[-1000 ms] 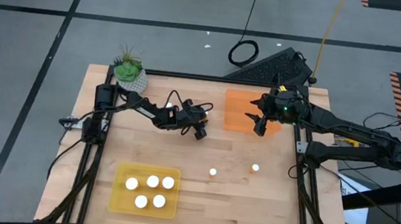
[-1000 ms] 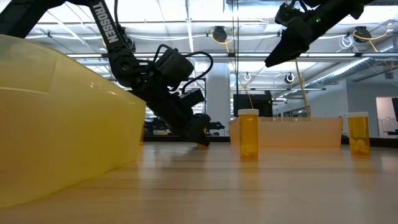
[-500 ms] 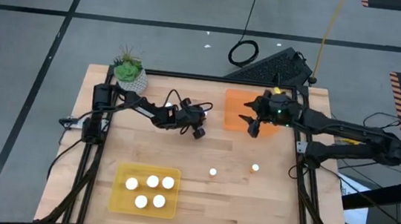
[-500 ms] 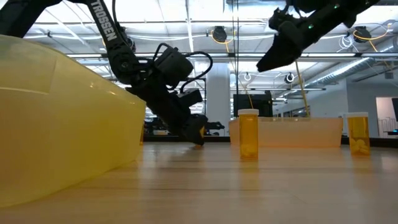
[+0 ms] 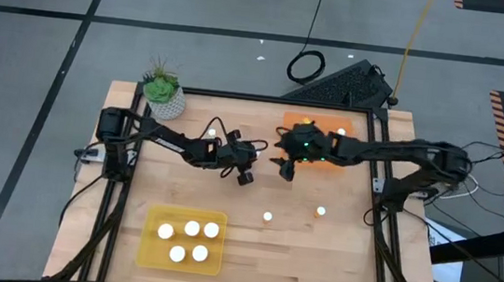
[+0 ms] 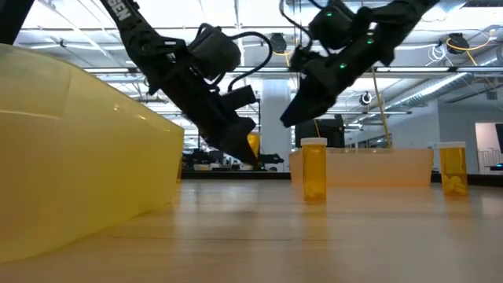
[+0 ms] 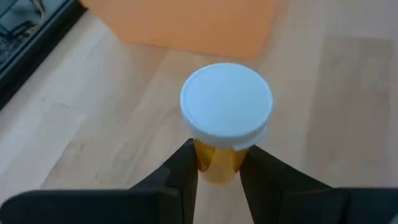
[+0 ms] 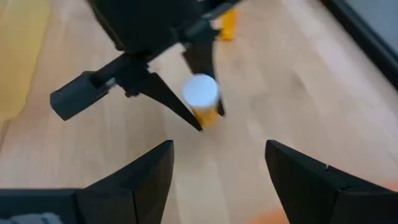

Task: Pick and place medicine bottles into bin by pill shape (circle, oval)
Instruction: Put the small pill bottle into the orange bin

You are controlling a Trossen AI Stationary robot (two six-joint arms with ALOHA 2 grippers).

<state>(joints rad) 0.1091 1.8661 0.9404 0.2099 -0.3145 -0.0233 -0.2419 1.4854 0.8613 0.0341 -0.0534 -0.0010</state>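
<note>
- Yellow tray point(image 5: 149, 243) nearest the front edge of the counter point(image 5: 314, 260), holding five upright bottles, white caps up.
- Two loose bottles standing upright mid-counter, long axes vertical: one point(image 5: 267, 217) and another point(image 5: 321, 211), apart from each other, beyond the yellow tray.
- Left end effector point(image 5: 245, 177) just beyond those, lifted off the counter, pinching a held bottle point(image 7: 225, 127) by its orange body; cap pointing up, long axis at a slant to the fingers point(image 7: 180, 177).
- Right end effector point(image 5: 285, 171) just beside the left one, raised, fingers point(image 8: 140, 180) spread wide, gripping nothing; held bottle visible ahead between them.
- Orange tray point(image 5: 314, 129) farthest back, partly under the right arm.
</note>
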